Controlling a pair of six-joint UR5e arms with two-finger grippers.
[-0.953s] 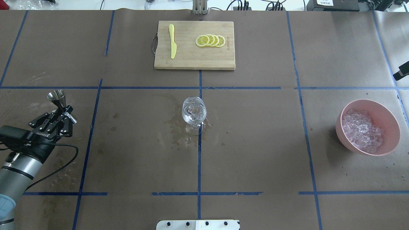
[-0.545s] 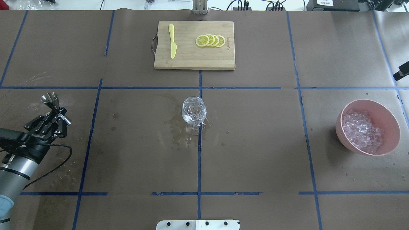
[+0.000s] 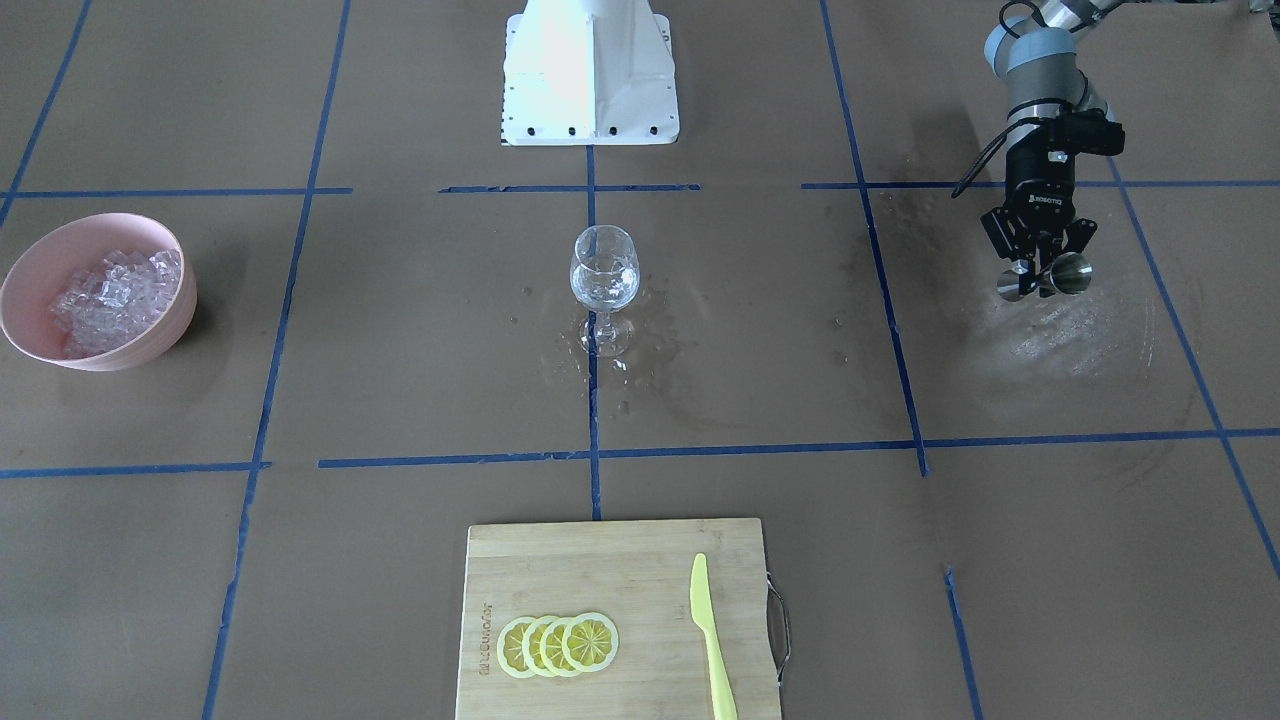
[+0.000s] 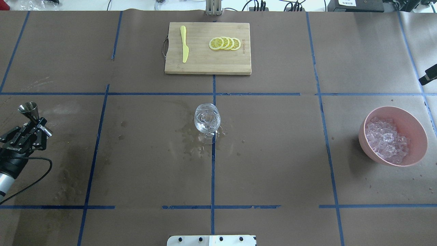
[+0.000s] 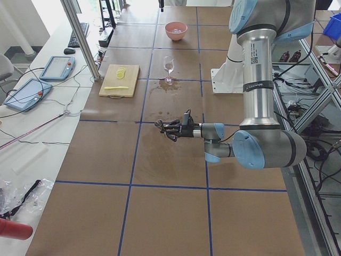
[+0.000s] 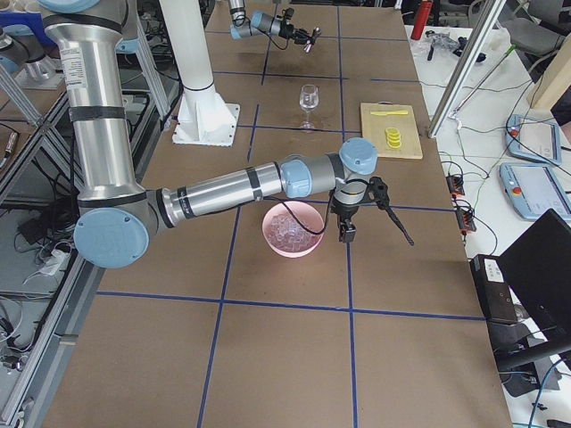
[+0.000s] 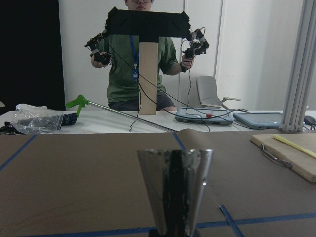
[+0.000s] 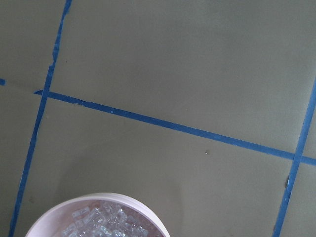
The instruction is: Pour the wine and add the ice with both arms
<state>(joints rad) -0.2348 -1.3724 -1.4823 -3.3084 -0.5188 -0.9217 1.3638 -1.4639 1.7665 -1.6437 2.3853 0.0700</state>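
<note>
My left gripper (image 4: 36, 123) is shut on the waist of a steel jigger (image 4: 28, 108), held above the table's left end; it also shows in the front view (image 3: 1040, 272) and the exterior left view (image 5: 171, 128). The jigger's cone (image 7: 175, 185) shows at the lower middle of the left wrist view. The wine glass (image 4: 207, 119) stands at the table's centre with clear contents; wine and ice in it cannot be told apart. Ice chunks (image 4: 385, 140) fill a pink bowl (image 4: 418, 150) at the right. My right gripper (image 6: 366, 198) hovers beyond the bowl; I cannot tell whether it is open or shut.
A wooden cutting board (image 4: 205, 65) at the far middle carries lemon slices (image 4: 225, 43) and a yellow knife (image 4: 184, 48). Wet patches (image 4: 191, 141) surround the glass foot. The white pedestal base (image 3: 590, 70) stands at the robot side.
My left arm has moved leftward toward the table's left edge, carrying the jigger with it. The glass, bowl and board have not moved.
</note>
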